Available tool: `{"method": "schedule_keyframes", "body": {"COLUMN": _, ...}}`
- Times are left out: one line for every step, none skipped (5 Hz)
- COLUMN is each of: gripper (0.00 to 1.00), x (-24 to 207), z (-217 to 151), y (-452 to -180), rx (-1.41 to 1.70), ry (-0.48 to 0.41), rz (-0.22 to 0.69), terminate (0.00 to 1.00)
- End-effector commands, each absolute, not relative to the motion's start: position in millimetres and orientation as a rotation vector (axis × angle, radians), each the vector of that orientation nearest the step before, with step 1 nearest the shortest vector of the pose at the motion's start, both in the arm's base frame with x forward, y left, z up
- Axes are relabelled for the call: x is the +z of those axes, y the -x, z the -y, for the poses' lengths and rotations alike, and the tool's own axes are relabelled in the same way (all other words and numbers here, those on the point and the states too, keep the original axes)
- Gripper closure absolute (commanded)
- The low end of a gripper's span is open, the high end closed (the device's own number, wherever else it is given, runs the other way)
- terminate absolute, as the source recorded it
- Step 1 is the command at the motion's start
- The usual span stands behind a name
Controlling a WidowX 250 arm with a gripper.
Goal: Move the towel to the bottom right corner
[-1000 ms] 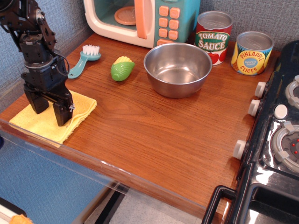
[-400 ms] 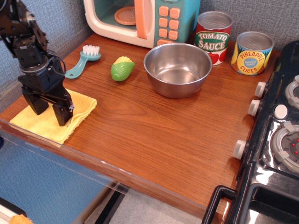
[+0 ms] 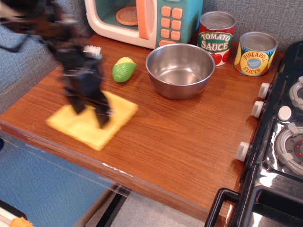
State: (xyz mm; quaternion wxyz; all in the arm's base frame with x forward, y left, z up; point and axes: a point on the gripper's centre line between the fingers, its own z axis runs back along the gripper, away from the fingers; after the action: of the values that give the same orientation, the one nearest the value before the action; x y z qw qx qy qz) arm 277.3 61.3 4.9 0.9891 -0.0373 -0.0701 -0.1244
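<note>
The pale-yellow towel (image 3: 113, 124) lies flat on the reddish-brown countertop, left of centre near the front edge. My black gripper (image 3: 91, 116) stands upright on it, motion-blurred. Its two fingers (image 3: 102, 118) are spread apart with the tips down on the cloth. The arm covers the towel's middle. The bottom right corner (image 3: 222, 177) of the countertop, beside the black toy stove (image 3: 279, 156) with white knobs, is bare wood and far to the right of the towel.
A steel bowl (image 3: 180, 70) sits mid-back, a toy corn cob (image 3: 124, 69) to its left, a brush head (image 3: 93, 50) behind my arm. A toy microwave (image 3: 142, 19), a tomato sauce can (image 3: 216, 37) and a pineapple can (image 3: 255, 53) line the back.
My gripper has swept right from the front left corner, and the towel has slid right with it. The fingers stay spread as before.
</note>
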Motion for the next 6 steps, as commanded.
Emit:
{"method": "schedule_keyframes", "body": {"gripper": 0.0, "x": 0.2, "z": 47.2, "y": -256.5, "rx": -0.395, "ry": 0.114, "rz": 0.07, "terminate": 0.0}}
{"method": "schedule_keyframes", "body": {"gripper": 0.0, "x": 11.1, "z": 84.8, "y": -255.3, "rx": -0.398, "ry": 0.107, "rz": 0.077, "terminate": 0.0}}
{"method": "schedule_keyframes", "body": {"gripper": 0.0, "x": 13.8, "z": 97.7, "y": -259.8, "rx": -0.333, "ry": 0.107, "rz": 0.065, "terminate": 0.0}}
{"method": "schedule_keyframes", "body": {"gripper": 0.0, "x": 18.4, "z": 90.3, "y": -265.6, "rx": -0.27, "ry": 0.09, "rz": 0.07, "terminate": 0.0}}
{"method": "schedule_keyframes", "body": {"gripper": 0.0, "x": 41.5, "z": 84.9, "y": -272.9, "rx": -0.266, "ry": 0.068, "rz": 0.119, "terminate": 0.0}}
{"method": "schedule_keyframes", "body": {"gripper": 0.0, "x": 82.2, "z": 84.6, "y": -274.8, "rx": -0.297, "ry": 0.005, "rz": 0.176, "terminate": 0.0}}
